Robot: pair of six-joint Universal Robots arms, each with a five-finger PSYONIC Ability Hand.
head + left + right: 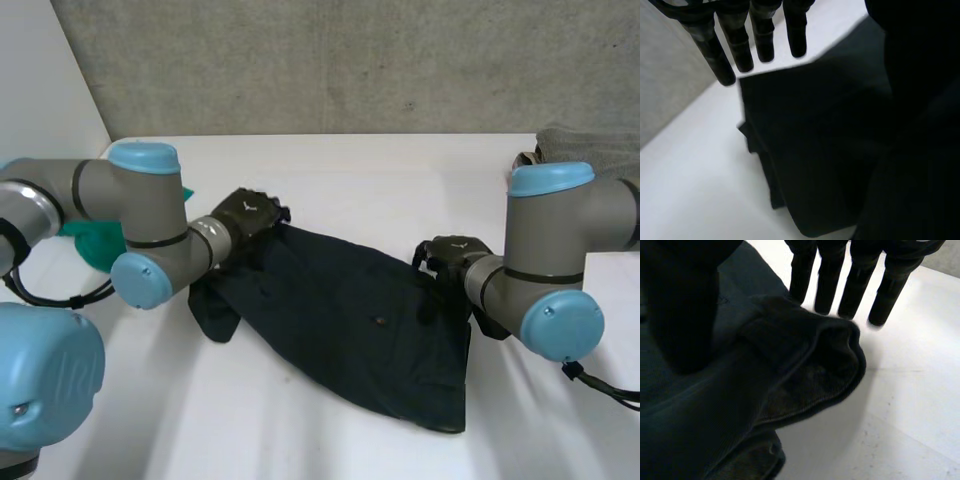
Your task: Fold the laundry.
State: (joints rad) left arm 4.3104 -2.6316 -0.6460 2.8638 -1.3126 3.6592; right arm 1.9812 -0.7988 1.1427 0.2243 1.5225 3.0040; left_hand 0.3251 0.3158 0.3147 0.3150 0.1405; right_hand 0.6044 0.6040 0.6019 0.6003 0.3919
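A dark navy garment (350, 320) lies spread across the white table (400, 180), running from the left middle down to the front right. My left hand (245, 215) hovers over its far left corner. In the left wrist view its fingers (742, 45) are straight and apart, above a folded corner of the cloth (815, 150), and they hold nothing. My right hand (448, 255) is at the garment's right edge. Its fingers (857, 285) reach straight past a bunched hem of the garment (805, 360), which rises between them and the thumb (682, 315).
A green cloth (95, 240) lies behind my left arm at the table's left side. A grey cloth (590, 150) sits at the back right corner. A concrete wall (350, 60) runs along the far edge.
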